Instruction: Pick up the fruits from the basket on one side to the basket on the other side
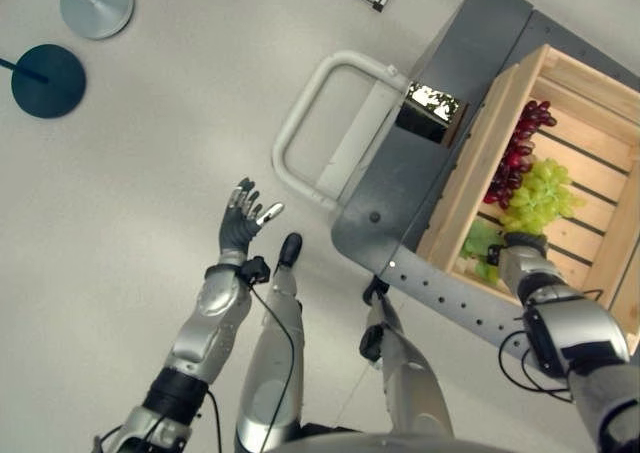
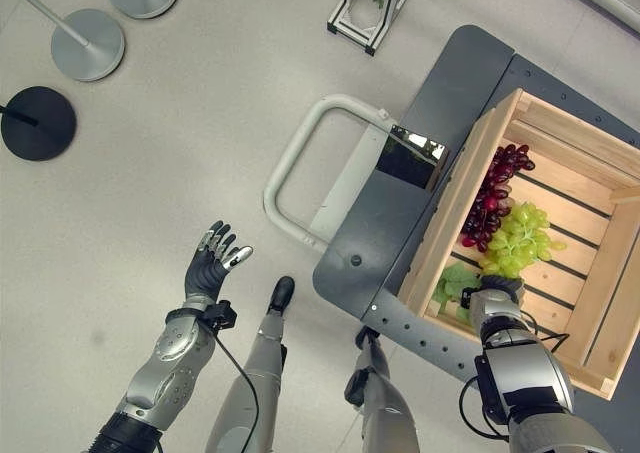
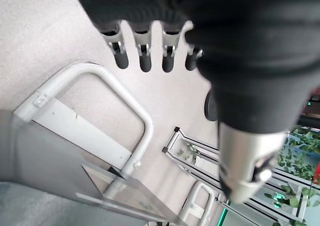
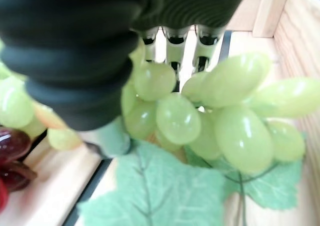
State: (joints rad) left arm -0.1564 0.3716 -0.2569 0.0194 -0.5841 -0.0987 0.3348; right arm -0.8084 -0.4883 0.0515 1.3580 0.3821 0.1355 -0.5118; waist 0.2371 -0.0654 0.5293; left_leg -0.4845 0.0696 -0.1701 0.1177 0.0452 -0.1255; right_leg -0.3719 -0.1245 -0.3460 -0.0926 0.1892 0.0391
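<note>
A wooden crate (image 1: 478,163) stands on a grey cart. Inside it lie a bunch of red grapes (image 1: 518,155) and, beside it, a bunch of green grapes (image 1: 540,195) with a green leaf (image 4: 155,191). My right hand (image 1: 522,261) reaches into the crate at the near end of the green bunch. In the right wrist view its fingers (image 4: 175,46) pass behind the green grapes (image 4: 220,111) and its thumb (image 4: 107,138) is at the near side, and the hand is still closing on the bunch. My left hand (image 1: 245,221) hangs over the floor to the left, open with fingers spread and nothing in it.
The grey cart (image 1: 440,188) has a white loop handle (image 1: 320,103) pointing left and a dark glossy box (image 1: 432,111) beside the crate. Three round stand bases (image 1: 48,80) sit on the floor at the far left. A metal frame (image 2: 365,13) stands at the back.
</note>
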